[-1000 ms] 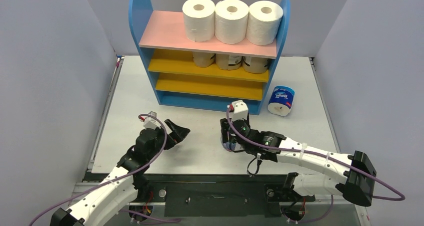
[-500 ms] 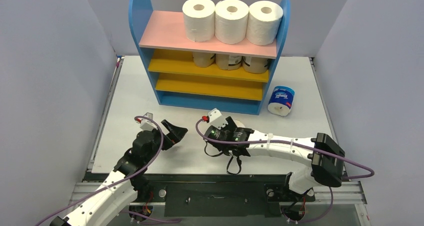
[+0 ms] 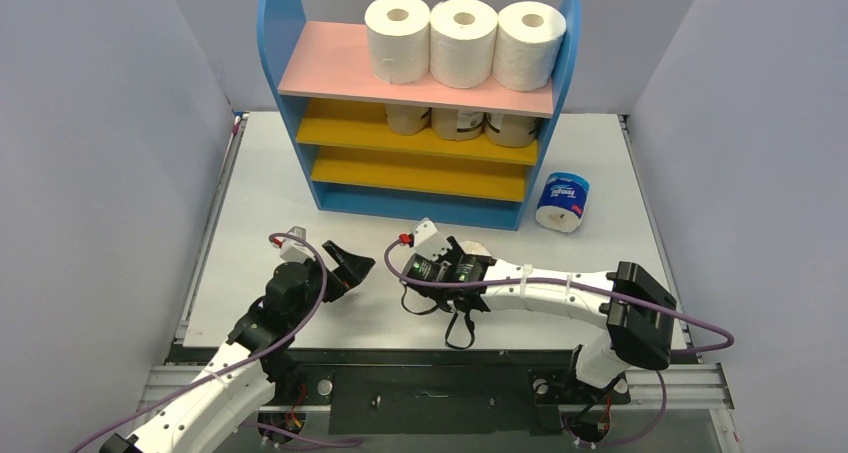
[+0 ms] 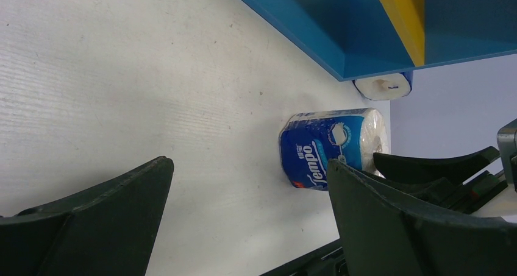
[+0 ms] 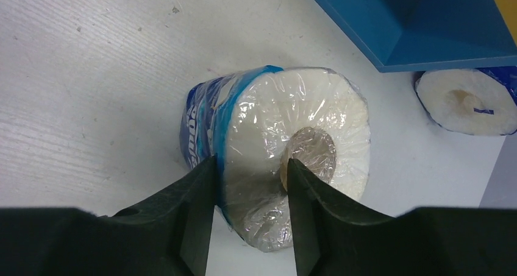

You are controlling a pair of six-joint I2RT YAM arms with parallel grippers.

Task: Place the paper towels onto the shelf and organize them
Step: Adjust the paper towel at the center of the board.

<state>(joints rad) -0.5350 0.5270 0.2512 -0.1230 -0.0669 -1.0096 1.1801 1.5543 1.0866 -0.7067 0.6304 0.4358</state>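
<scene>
A blue-and-white wrapped paper towel roll (image 5: 286,148) lies on its side on the table in front of the shelf (image 3: 330,68). My right gripper (image 5: 250,166) is shut on it, one finger in the core and one outside the wall. It also shows in the top view (image 3: 478,248) and the left wrist view (image 4: 317,148). A second blue-and-white roll (image 3: 562,202) lies by the shelf's right foot. Three white rolls (image 3: 460,41) stand on the pink top board. Three tan rolls (image 3: 458,123) sit on the upper yellow board. My left gripper (image 3: 345,263) is open and empty, left of the held roll.
The lower yellow board (image 3: 415,173) holds nothing. The shelf's blue base (image 5: 414,26) is just beyond the held roll. Grey walls close in the left, right and back. My two arms lie close together near the table's front edge.
My right wrist has turned sideways and shifted left, and its jaws now hold the blue-and-white roll by its wall. My left gripper has drawn back slightly.
</scene>
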